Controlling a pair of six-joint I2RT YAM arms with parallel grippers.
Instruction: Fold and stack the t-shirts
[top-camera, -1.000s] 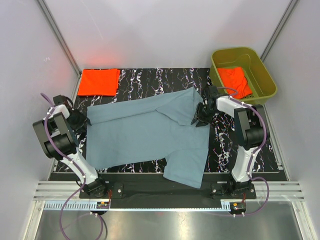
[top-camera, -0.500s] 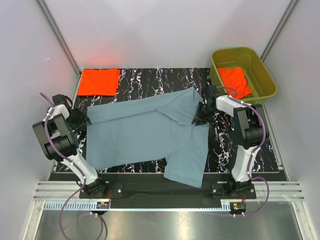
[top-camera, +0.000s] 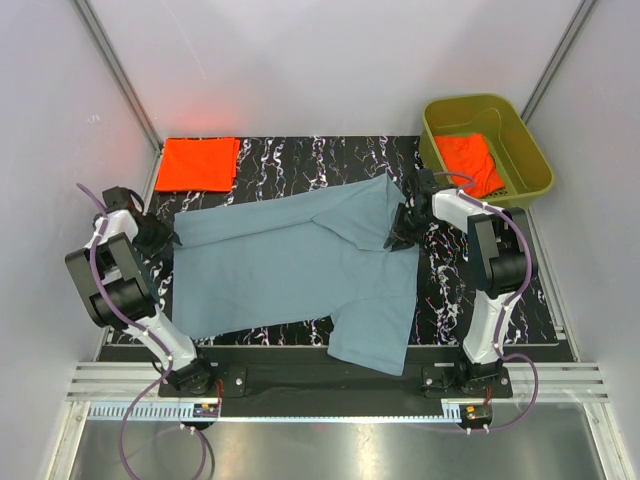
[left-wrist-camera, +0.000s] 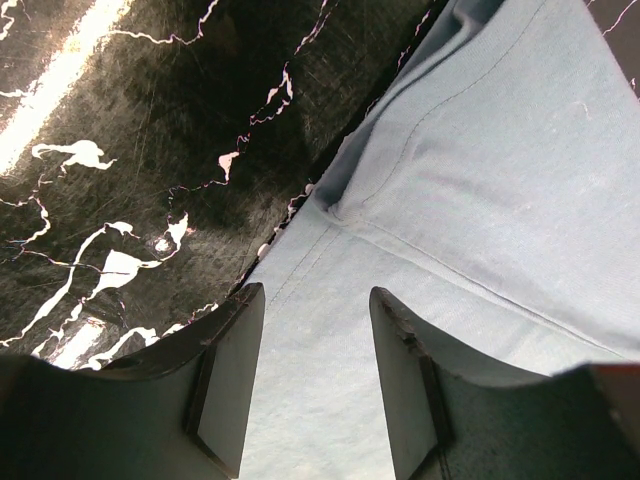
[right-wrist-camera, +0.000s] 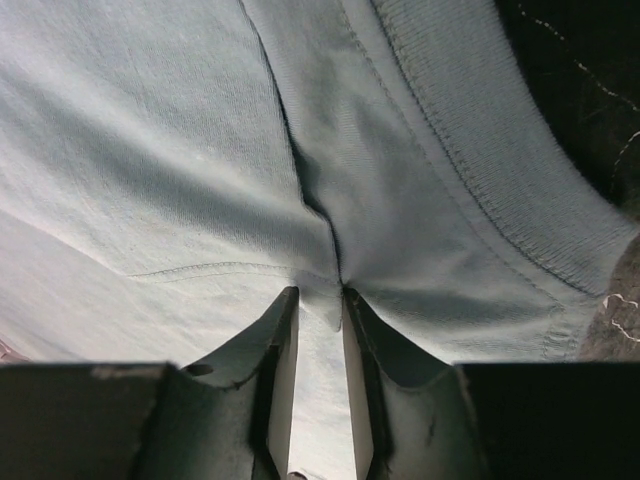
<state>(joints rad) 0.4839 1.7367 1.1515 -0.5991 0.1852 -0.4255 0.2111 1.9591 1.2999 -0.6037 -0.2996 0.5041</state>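
Note:
The large blue-grey t-shirt (top-camera: 290, 265) lies spread on the black marbled mat (top-camera: 300, 160), with one sleeve hanging over the near edge. My left gripper (top-camera: 165, 237) is at the shirt's left edge. In the left wrist view it (left-wrist-camera: 317, 295) is open, its fingers straddling the shirt's (left-wrist-camera: 500, 150) seamed edge. My right gripper (top-camera: 398, 235) is at the shirt's right side near the collar. In the right wrist view it (right-wrist-camera: 320, 295) is closing on a fold of the shirt (right-wrist-camera: 150, 150). One folded orange-red t-shirt (top-camera: 198, 163) lies at the back left.
An olive-green tub (top-camera: 530, 150) stands at the back right with a crumpled orange-red t-shirt (top-camera: 470, 160) inside. White walls close in the mat on the left, back and right. Bare mat (left-wrist-camera: 120, 150) shows to the left of the shirt's edge.
My left arm has shifted slightly toward the back left. The right gripper has stayed in place. The shirt has barely moved.

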